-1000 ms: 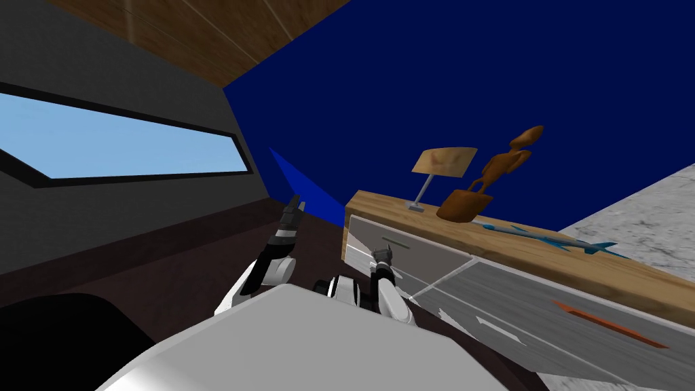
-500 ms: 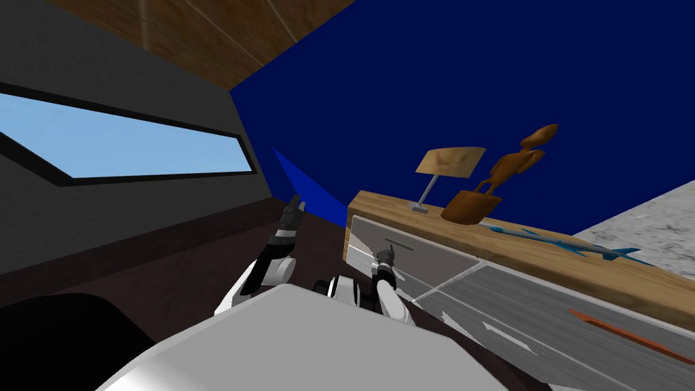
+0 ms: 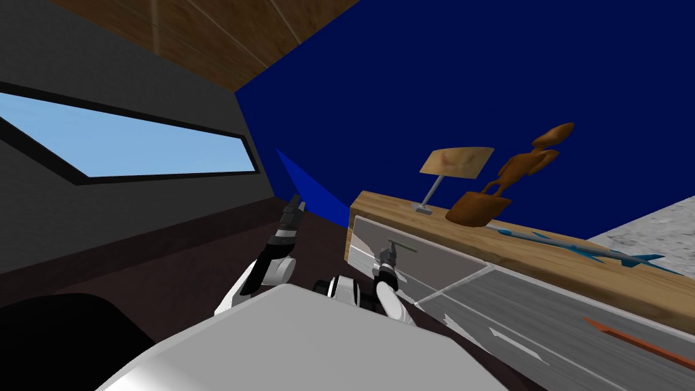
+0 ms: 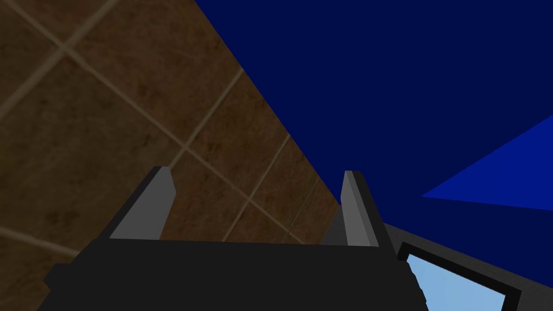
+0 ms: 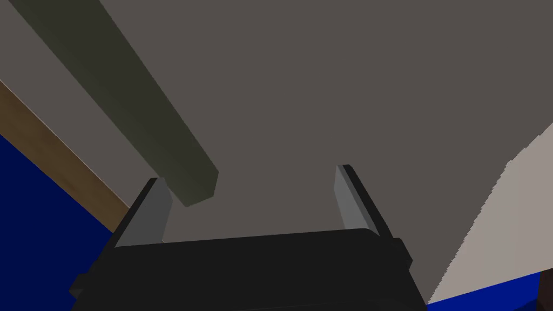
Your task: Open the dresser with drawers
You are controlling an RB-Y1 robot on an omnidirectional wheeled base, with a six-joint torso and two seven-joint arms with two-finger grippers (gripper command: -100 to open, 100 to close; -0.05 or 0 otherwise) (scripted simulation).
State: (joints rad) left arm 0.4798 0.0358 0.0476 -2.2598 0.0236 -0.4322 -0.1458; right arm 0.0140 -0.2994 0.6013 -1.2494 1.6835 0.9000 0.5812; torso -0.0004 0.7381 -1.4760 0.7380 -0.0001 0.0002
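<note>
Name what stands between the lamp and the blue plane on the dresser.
The brown figure, between lamp and blue plane, in the head view.

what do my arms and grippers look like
The left arm and right arm are white shells with dark joints and black wrist sections. The left gripper and right gripper match: a dark, boxy body carrying two thin, light grey, blade-like fingers. No cables or markings show.

Right pincer [image 5: 250, 174] extended forward, spread wide, left pincer [image 4: 256, 174] raised aside, likewise spread
</note>
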